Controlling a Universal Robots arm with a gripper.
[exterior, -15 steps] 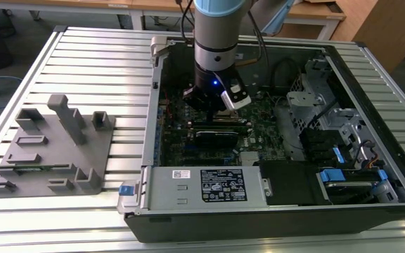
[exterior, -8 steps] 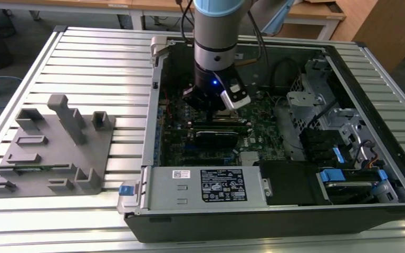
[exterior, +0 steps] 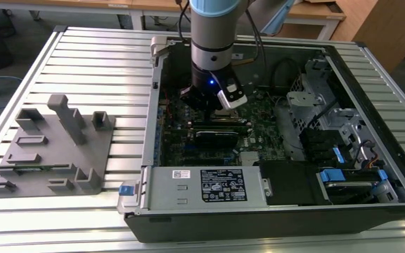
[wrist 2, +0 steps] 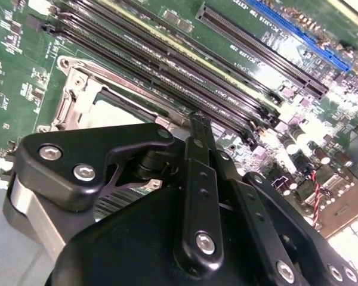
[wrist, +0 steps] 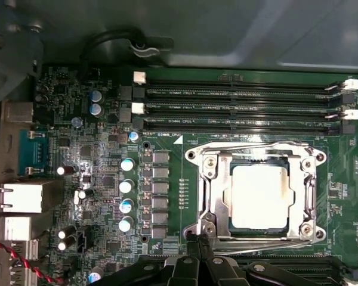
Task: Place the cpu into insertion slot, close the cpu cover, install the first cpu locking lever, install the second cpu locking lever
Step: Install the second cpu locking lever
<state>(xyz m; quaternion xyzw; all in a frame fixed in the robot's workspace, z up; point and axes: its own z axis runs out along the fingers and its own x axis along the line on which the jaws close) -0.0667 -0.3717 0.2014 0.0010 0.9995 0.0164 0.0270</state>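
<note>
The cpu (wrist: 258, 196) lies flat in the insertion slot (wrist: 218, 202), its pale face showing through the square cut-out of the cpu cover (wrist: 305, 193), which lies closed down over it. Thin wire levers (wrist: 256, 146) run along the socket's edges, one beside the memory slots (wrist: 238, 101) and one on the gripper's side. The gripper (wrist: 198, 241) has its fingers pressed together with nothing between them, the tips at the socket's edge by a corner of the cover. In the second wrist view the closed fingertips (wrist 2: 198, 122) sit just beside the silver frame (wrist 2: 77, 95). In the exterior view the arm (exterior: 213, 31) reaches down into the open computer case (exterior: 371, 174), which lies on the slatted tabletop (exterior: 90, 58) beside a grey fixture (exterior: 55, 153).
</note>
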